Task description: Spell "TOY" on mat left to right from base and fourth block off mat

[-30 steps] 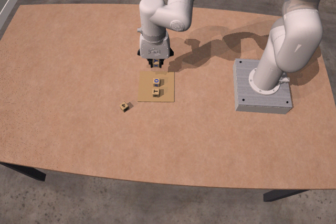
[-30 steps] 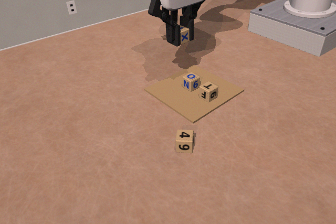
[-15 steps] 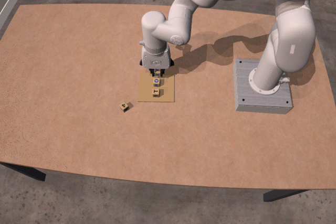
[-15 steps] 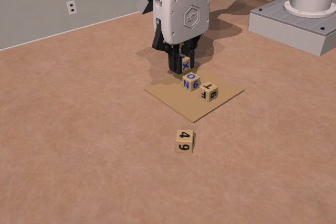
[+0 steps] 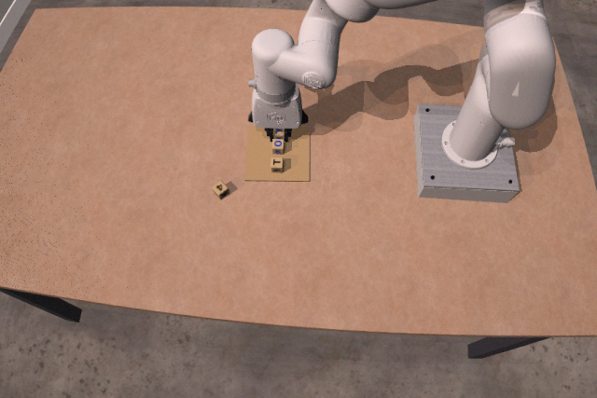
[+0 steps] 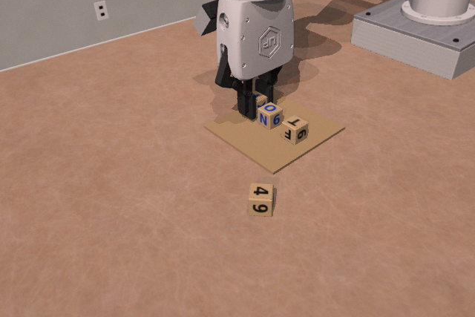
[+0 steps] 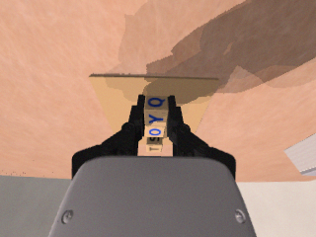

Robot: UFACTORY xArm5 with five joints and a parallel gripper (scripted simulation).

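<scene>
1. My end effector (image 5: 278,137) (image 6: 259,108) (image 7: 156,104) is clamped on the Y block (image 5: 279,131) (image 6: 260,99) (image 7: 156,118), one black finger on either side of it.
2. I have the Y block low at the mat (image 5: 255,157) (image 6: 249,145) (image 7: 109,94), its Y face upward and a blue Q on another side. My fingers hide much of it from outside, and I cannot tell whether its underside touches the mat.
3. Just beside it is the O block (image 5: 278,144) (image 6: 269,115) (image 7: 155,131), on the mat with its blue O up; N and 6 show on its sides in the exterior view.
4. Next comes the T block (image 5: 276,164) (image 6: 295,129) (image 7: 154,148), also on the mat, black T up, set a little apart from the O block. F and 6 show on its sides in the exterior view.
5. Seen from my base (image 5: 492,179) (image 6: 406,44), the three run T, O, Y from left to right, in a nearly straight line.
6. The 4 block (image 5: 220,189) (image 6: 260,199) sits on the table (image 5: 168,240) (image 6: 153,248) (image 7: 44,118), wholly off the mat and turned askew to it in the top view. Its 4 faces up.
7. The mat lies flat on the table, and my grip on the Y block is not released.
</scene>
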